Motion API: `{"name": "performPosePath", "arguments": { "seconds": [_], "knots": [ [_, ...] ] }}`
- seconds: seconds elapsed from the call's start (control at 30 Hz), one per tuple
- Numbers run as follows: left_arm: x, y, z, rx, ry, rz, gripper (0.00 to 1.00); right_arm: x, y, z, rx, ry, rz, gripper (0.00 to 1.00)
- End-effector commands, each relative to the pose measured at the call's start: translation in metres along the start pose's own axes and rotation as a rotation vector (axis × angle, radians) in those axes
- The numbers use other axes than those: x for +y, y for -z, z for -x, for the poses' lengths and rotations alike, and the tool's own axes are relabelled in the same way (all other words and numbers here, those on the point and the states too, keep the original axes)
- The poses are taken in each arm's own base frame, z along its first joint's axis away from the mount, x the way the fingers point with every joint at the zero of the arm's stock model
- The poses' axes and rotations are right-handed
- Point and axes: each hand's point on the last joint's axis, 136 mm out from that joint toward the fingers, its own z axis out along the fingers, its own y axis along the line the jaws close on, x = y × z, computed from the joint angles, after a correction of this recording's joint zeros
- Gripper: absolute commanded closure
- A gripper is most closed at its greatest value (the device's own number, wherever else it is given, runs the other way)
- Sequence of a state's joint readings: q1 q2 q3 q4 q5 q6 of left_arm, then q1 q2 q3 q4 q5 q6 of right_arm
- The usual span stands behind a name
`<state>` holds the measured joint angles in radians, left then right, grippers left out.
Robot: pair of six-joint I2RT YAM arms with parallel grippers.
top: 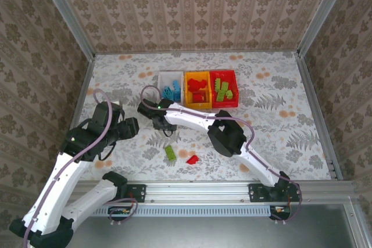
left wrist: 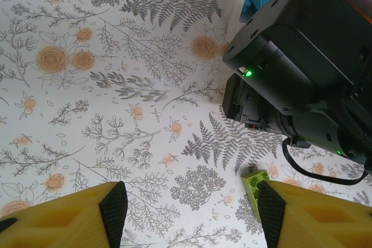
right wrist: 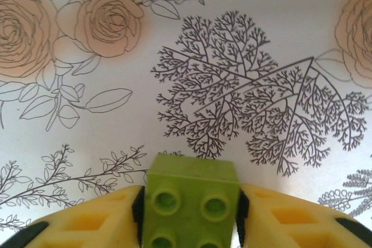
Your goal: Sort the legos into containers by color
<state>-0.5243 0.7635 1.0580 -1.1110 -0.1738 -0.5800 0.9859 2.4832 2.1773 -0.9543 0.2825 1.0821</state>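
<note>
My right gripper (right wrist: pixel 189 210) is shut on a lime green lego (right wrist: pixel 192 193), studs facing the camera, just above the floral table. From above, this gripper (top: pixel 152 114) sits left of centre, in front of the bins. My left gripper (top: pixel 132 127) stands open beside it with nothing between its fingers (left wrist: pixel 113 207). A second green lego (left wrist: pixel 254 182) lies on the table by its right pad. The white bin (top: pixel 170 75) holds blue legos, the orange-yellow bin (top: pixel 197 106) red ones, the red bin (top: pixel 224 74) green ones. One green lego (top: pixel 170 153) and one red lego (top: pixel 192 158) lie loose near the front.
The right arm's black wrist (left wrist: pixel 308 56) looms close on the right of the left wrist view. Its white forearm (top: pixel 192 117) crosses the table's middle. Patterned walls and metal rails (top: pixel 314 103) enclose the table. Open floral surface lies to the left and right.
</note>
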Motion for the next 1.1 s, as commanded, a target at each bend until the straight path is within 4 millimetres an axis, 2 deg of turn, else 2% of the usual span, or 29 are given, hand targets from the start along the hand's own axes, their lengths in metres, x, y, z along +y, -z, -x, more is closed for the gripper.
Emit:
{"name": "performPosePath", "arguments": {
  "seconds": [0.0, 0.17, 0.27, 0.33, 0.5, 0.67, 0.73, 0.83, 1.0, 1.07],
  "knots": [
    [-0.002, 0.006, -0.001, -0.001, -0.036, -0.02, 0.36, -0.014, -0.004, 0.003, -0.01, 0.003, -0.063, 0.64],
    [-0.012, -0.002, 0.0, 0.014, -0.034, -0.058, 0.36, -0.018, 0.008, 0.011, -0.055, 0.069, -0.022, 0.77],
    [-0.024, -0.01, 0.0, 0.031, -0.034, -0.103, 0.37, -0.031, 0.023, 0.018, -0.096, 0.114, 0.012, 0.8],
    [-0.035, -0.017, 0.001, 0.04, -0.034, -0.138, 0.37, -0.046, 0.038, 0.023, -0.129, 0.131, 0.025, 0.81],
    [-0.078, -0.035, 0.007, 0.047, -0.099, -0.217, 0.37, -0.109, 0.086, 0.038, -0.194, 0.137, 0.041, 0.83],
    [-0.139, -0.057, 0.012, 0.052, -0.201, -0.287, 0.37, -0.178, 0.113, 0.064, -0.223, 0.112, 0.032, 0.84],
    [-0.163, -0.068, 0.012, 0.063, -0.227, -0.308, 0.38, -0.202, 0.113, 0.08, -0.23, 0.096, 0.032, 0.83],
    [-0.195, -0.082, 0.018, 0.071, -0.26, -0.336, 0.38, -0.227, 0.103, 0.111, -0.219, 0.063, 0.052, 0.83],
    [-0.238, -0.101, 0.028, 0.087, -0.298, -0.372, 0.38, -0.241, 0.075, 0.168, -0.21, 0.051, 0.057, 0.82],
    [-0.251, -0.109, 0.029, 0.095, -0.306, -0.388, 0.38, -0.248, 0.058, 0.18, -0.174, 0.029, 0.03, 0.82]
  ]
}}
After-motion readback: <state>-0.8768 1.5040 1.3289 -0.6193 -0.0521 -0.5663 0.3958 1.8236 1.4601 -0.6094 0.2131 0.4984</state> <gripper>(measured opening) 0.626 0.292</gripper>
